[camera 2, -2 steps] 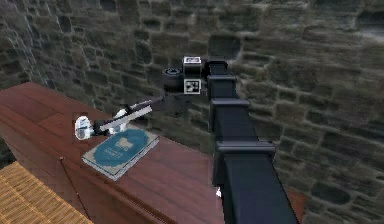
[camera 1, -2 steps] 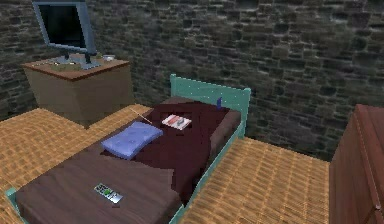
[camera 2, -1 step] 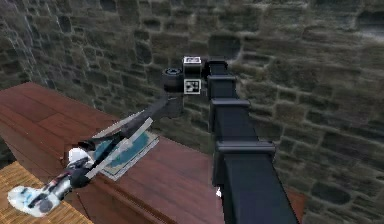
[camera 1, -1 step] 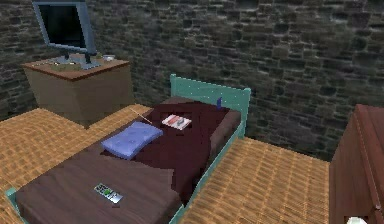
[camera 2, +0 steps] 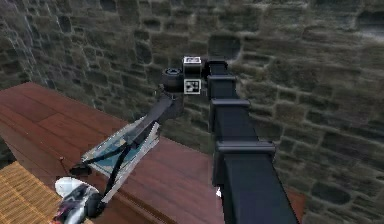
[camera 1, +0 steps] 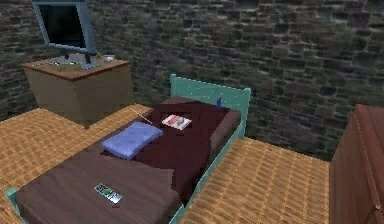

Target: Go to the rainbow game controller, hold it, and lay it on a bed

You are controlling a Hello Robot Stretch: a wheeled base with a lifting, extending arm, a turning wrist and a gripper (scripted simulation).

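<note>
Two thin dark fingers (camera 2: 128, 140) slanted toward seven o'clock over the reddish wooden counter (camera 2: 40, 115), ending at a small whitish, colour-flecked blob (camera 2: 76, 195), perhaps the controller. Whether they gripped it could not be told. In the forward view, the teal-framed, maroon-covered bed (camera 1: 205, 95) lay toward six o'clock.

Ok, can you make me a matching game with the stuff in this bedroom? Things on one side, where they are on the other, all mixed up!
Things
1. screen
2. pillow
3. book
4. dresser

Places
A. on the middle of the bed
B. at the forward view's right edge
C. on the wooden stand
D. on the bed, toward its far end

Pairs: 1-C, 2-A, 3-D, 4-B
</note>
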